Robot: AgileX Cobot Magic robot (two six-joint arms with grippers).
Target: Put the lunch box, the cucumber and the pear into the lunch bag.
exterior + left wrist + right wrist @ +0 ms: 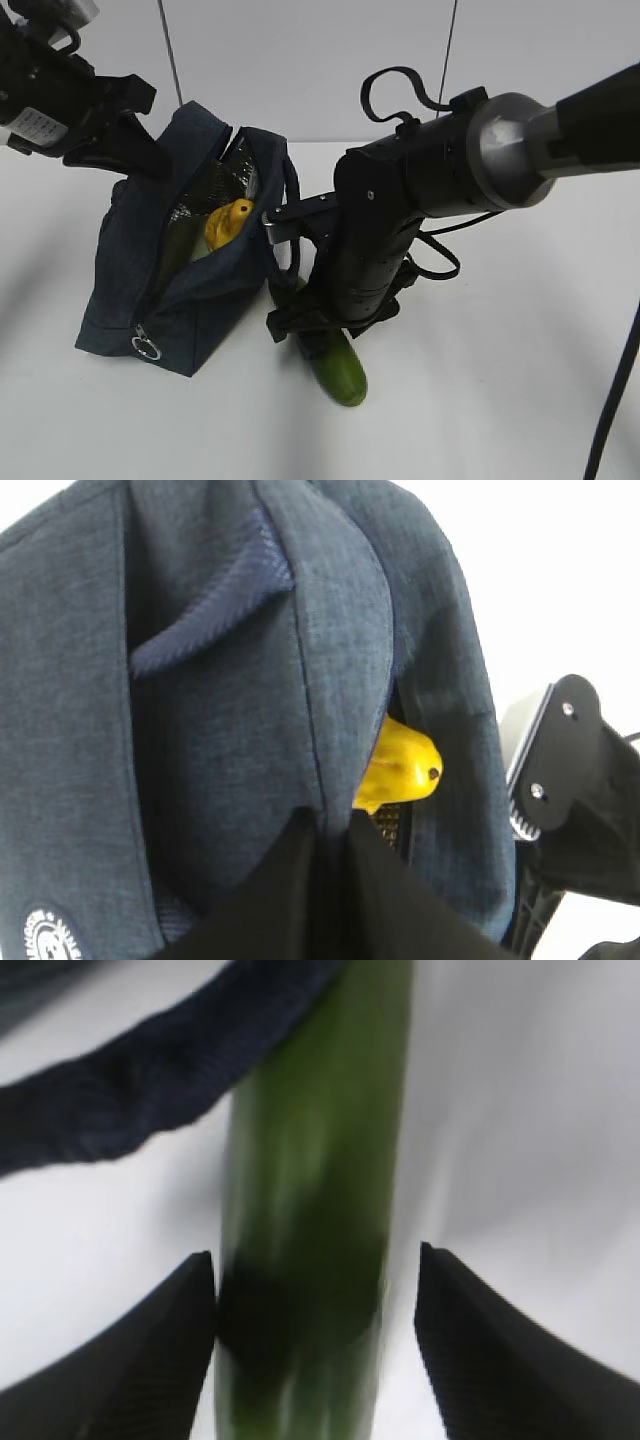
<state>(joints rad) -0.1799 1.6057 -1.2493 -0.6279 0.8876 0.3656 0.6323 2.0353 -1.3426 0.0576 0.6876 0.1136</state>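
The navy lunch bag (pixel 130 270) stands open on the white table, silver lining showing. My left gripper (pixel 148 160) is shut on the bag's upper rim fabric (pixel 340 680) and holds the mouth apart; its tips (pixel 328 820) pinch the cloth. The yellow pear (pixel 230 222) lies inside the bag, and the left wrist view catches it (pixel 400 770) through the gap. A pale green sliver beside it may be the lunch box (pixel 178 250). The cucumber (pixel 345 378) lies on the table right of the bag. My right gripper (pixel 315 1260) is open astride it (pixel 320 1160), left finger touching.
The bag's loop handle (pixel 130 1100) lies across the cucumber's far end. A round white logo sits on the bag's front, near its lower edge. The right arm's wrist (pixel 380 240) stands close against the bag's right side. White table (pixel 500 400) extends to the right and front.
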